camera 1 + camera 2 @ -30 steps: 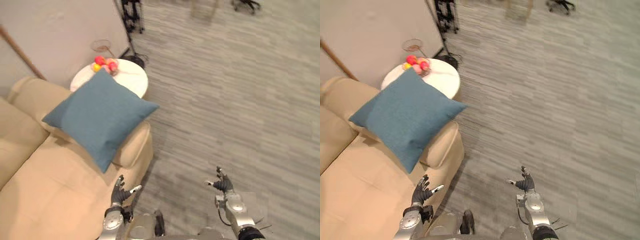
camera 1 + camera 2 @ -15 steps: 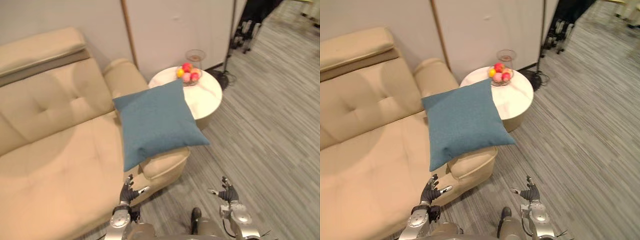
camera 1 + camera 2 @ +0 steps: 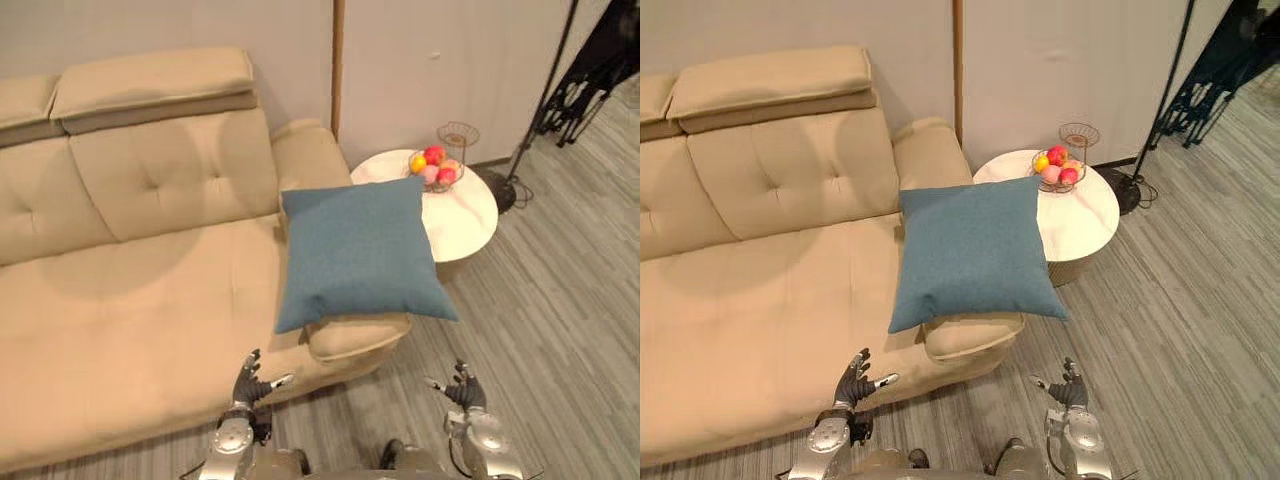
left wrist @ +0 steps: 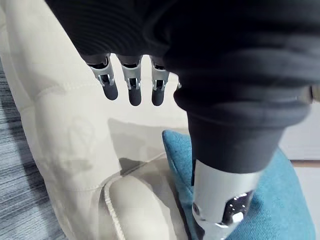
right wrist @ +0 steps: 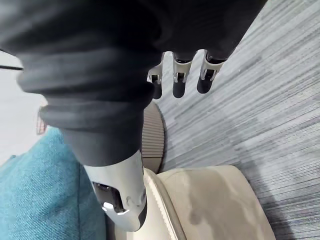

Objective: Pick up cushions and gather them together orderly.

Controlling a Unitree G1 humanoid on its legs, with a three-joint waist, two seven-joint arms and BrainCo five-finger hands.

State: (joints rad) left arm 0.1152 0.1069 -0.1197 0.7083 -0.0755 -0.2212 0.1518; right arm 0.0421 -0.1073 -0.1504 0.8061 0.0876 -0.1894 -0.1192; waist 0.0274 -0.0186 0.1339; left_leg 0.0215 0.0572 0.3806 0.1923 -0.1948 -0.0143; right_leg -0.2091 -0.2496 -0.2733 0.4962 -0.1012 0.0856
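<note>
1. While the cushion [image 3: 360,250] lies untouched by either hand, the task looks barely begun: nothing has been lifted or gathered.
2. The blue cushion lies flat across the armrest [image 3: 355,338] at the end of the sofa [image 3: 130,290]. One corner overhangs towards the round table [image 3: 470,215], and its far edge is near the fruit bowl [image 3: 435,168], though I cannot tell if it touches the table.
3. The left hand [image 3: 247,385] hangs low by the sofa's front edge, apart from the cushion. Its wrist view shows the fingers [image 4: 132,90] straight and spread with nothing in them, and the cushion and armrest lie beyond.
4. The right hand [image 3: 463,388] hangs over the floor [image 3: 560,330], beside the armrest and below the cushion's overhanging corner. Its fingers [image 5: 180,80] are likewise relaxed and straight, and it holds nothing.
5. I see one cushion here, and the sofa seat is otherwise bare. Whether others wait elsewhere cannot be told, so the gathering spot is a guess; the seat against the backrest seems the natural place.
6. Everything is left to do: reach up to the cushion, take it by its near edge or corners, lift it off the armrest and set it squarely on the seat. Being soft and wide, it will probably sag from a one-sided hold, so both hands seem wise.
</note>
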